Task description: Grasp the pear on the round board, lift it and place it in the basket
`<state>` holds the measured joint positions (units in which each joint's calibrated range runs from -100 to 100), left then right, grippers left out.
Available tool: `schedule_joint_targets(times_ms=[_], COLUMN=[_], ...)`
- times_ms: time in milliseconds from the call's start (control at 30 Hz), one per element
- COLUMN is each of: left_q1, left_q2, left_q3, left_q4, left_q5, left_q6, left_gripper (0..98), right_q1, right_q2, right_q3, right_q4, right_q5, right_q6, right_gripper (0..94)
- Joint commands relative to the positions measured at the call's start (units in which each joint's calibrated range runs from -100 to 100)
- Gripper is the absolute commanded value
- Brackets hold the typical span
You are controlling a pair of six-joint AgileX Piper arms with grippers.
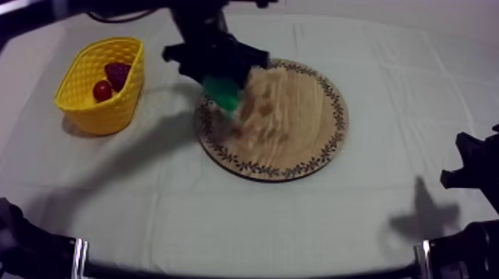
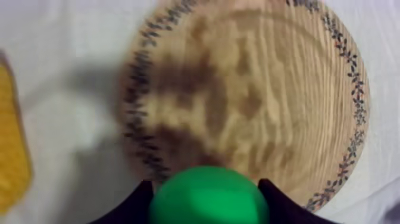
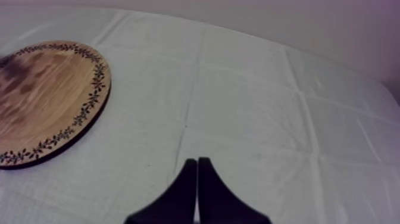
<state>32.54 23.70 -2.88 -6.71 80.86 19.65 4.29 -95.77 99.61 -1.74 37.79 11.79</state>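
the smooth green toy pear [image 2: 208,193] is gripped between the two black fingers of the left gripper [image 2: 205,208], over the edge of the round wooden board with a patterned rim [image 1: 297,126] that faces the yellow latticed basket [image 1: 74,81]. that basket stands apart on the grey-white cloth [image 1: 223,215], holding two small red fruits [image 1: 102,90]. the right gripper [image 3: 197,164] is held up well to the right of the board, fingers pressed together on nothing.

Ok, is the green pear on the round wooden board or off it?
Off it, apparently: the left pincer is shut on the green toy pear, holding it above the round wooden board.
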Motion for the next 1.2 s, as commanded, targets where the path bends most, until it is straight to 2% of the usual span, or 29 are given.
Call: schedule_joint_targets(times_ms=[0, 233, 533, 700, 1167], left_q1=[-1.70, -7.79, -16.64, -19.93, -24.55], left_q2=[-9.47, -25.23, -28.20, -24.45, -15.16], left_q3=[9.61, 25.21, 27.13, 23.99, 23.67], left_q4=[-0.98, -4.55, -8.23, -8.93, -9.56], left_q5=[-1.99, -9.77, -16.88, -19.74, -21.93], left_q6=[-1.98, -6.21, -7.87, -7.69, -8.04], left_gripper=[35.1, 34.5, 34.8, 33.0, 31.0], right_q1=[0.00, 0.00, 0.00, 0.00, 0.00], right_q2=[0.01, 0.01, 0.01, 0.01, 0.01], right_q3=[0.05, 0.05, 0.05, 0.05, 0.05], right_q4=[0.01, 0.01, 0.01, 0.01, 0.01], right_q5=[-0.05, -0.05, -0.05, -0.05, -0.05], right_q6=[0.00, 0.00, 0.00, 0.00, 0.00], right_gripper=[0.5, 0.5, 0.5, 0.5, 0.5])
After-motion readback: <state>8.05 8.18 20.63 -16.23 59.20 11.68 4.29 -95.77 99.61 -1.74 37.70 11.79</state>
